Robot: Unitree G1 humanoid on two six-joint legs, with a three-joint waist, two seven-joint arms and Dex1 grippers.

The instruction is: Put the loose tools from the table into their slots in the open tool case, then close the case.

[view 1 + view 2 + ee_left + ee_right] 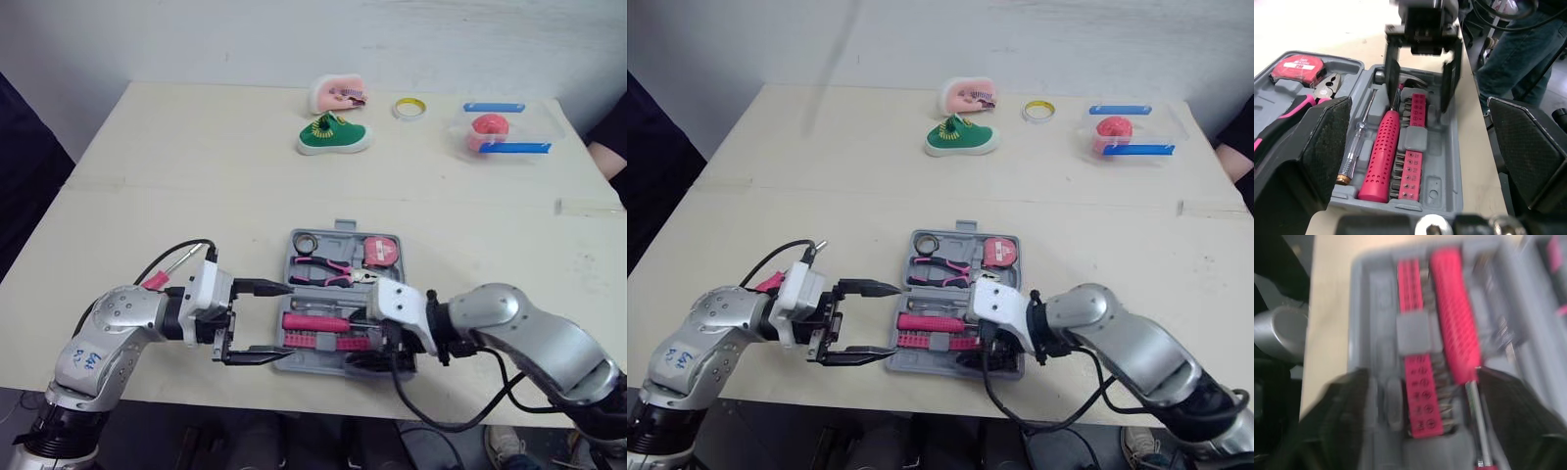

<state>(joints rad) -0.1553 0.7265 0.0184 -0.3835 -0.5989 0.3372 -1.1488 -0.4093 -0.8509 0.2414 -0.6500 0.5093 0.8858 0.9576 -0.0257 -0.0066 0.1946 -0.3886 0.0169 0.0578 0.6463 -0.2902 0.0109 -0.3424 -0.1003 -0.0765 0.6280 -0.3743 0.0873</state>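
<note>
The grey tool case (338, 231) lies open near the table's front edge. Inside are a red tape measure (379, 252), pink-handled pliers (328, 272), a pink-handled hammer (315, 321), a thin clear-handled tester screwdriver (1354, 149) and a pink bit holder (328, 340). My left gripper (284, 321) is open at the case's left side, its fingers pointing into the case at the height of the screwdriver row. My right gripper (1419, 105) is open over the case's right near corner, its fingers straddling the end of the bit holder and the hammer shaft.
At the far side of the table are a green toy shoe (333, 135), a pink object (338, 95), a tape ring (410, 109) and a clear box with a red item (500, 132). A small pink piece (157, 281) shows by my left forearm. A person's legs (1518, 49) stand past the table's edge.
</note>
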